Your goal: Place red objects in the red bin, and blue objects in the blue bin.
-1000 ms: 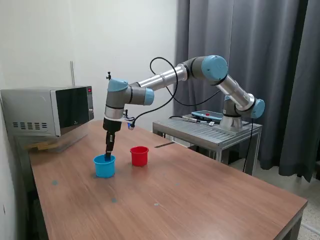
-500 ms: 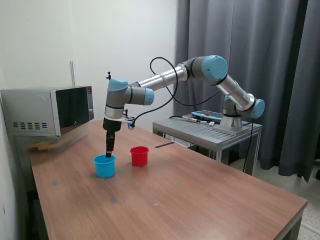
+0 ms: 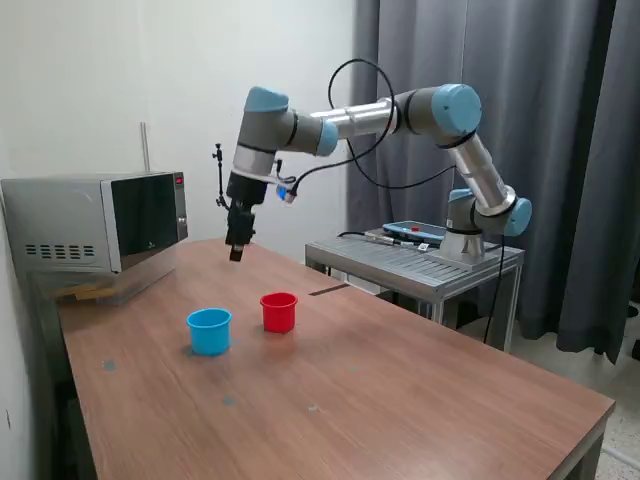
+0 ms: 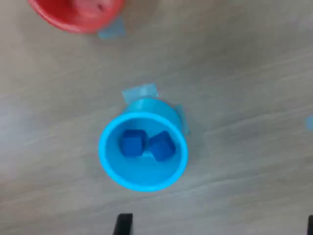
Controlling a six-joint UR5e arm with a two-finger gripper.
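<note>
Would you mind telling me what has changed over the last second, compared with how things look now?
The gripper has lifted from just above the blue cup to well above the table, drifting toward the exterior view's right. The wrist view shows two blue cubes lying in that cup. Both the blue cup and the red cup kept their places.

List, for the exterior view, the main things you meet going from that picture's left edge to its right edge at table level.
Microwave → blue cup → red cup → metal stand holding the arm's base.
</note>
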